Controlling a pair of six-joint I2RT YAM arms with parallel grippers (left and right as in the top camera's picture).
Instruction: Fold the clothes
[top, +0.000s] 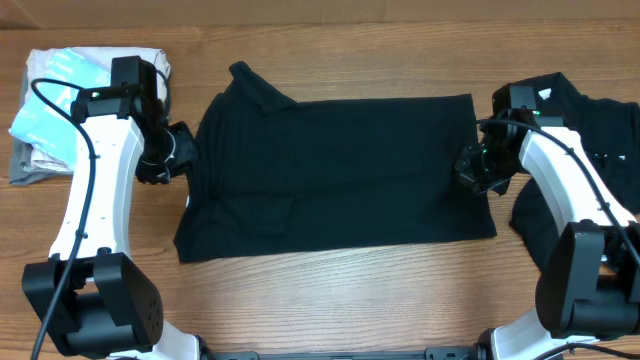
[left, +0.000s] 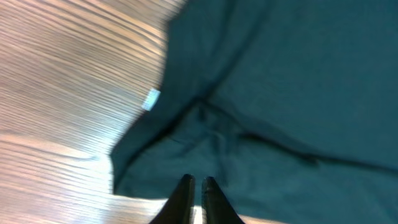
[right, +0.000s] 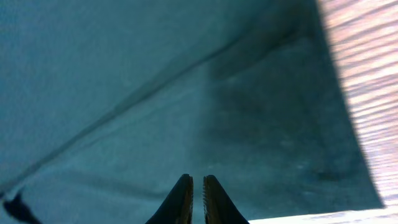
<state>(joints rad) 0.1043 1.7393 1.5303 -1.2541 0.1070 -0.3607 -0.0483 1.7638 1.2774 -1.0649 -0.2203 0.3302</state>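
A black garment (top: 335, 170) lies spread on the wooden table, folded into a rough rectangle, with a sleeve sticking out at its upper left. My left gripper (top: 185, 150) is at its left edge; in the left wrist view its fingers (left: 198, 183) are shut and empty above the cloth (left: 280, 93), near a small white label (left: 150, 99). My right gripper (top: 470, 165) is at the right edge; in the right wrist view its fingers (right: 198, 183) are shut and empty over the cloth (right: 155, 93).
A second heap of black clothes (top: 590, 140) lies at the right edge, under my right arm. A folded light-coloured pile (top: 55, 100) sits at the far left corner. Bare wood (top: 330, 300) runs along the front.
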